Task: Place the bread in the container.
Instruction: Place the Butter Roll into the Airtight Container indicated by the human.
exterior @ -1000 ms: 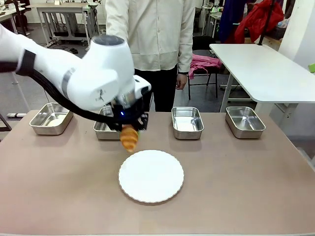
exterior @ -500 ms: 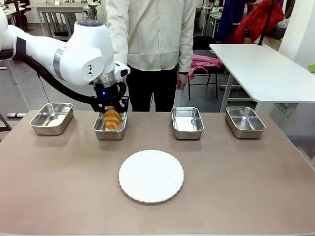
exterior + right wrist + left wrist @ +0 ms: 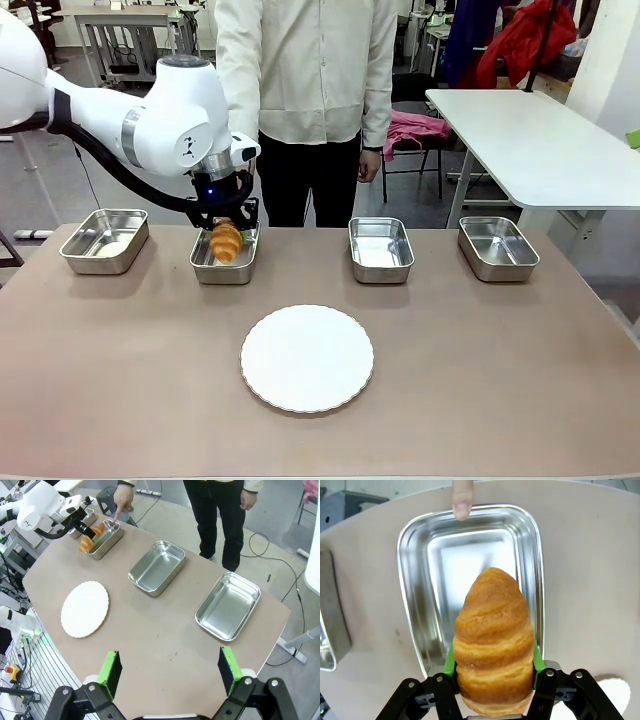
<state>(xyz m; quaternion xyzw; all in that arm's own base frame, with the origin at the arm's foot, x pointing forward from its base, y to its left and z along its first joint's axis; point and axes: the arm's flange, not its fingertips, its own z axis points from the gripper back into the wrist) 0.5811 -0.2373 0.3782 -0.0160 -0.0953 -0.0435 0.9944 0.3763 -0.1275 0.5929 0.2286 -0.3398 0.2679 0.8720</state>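
Observation:
My left gripper is shut on the bread, a golden-brown croissant hanging tip down. It hovers just over the container, the second steel tray from the left. In the left wrist view the croissant sits between the green pads, above the tray's near right part. A person's fingertip points at the tray's far rim. The right gripper is open and holds nothing, high over the table. From there I see the croissant and the tray far off.
Three more steel trays stand along the far edge: one at the left, two at the right. A round white scalloped plate lies mid-table. The person stands behind the trays.
The left gripper has carried the croissant from above the plate's far edge back and left to over the second tray. In the last half second it barely moved.

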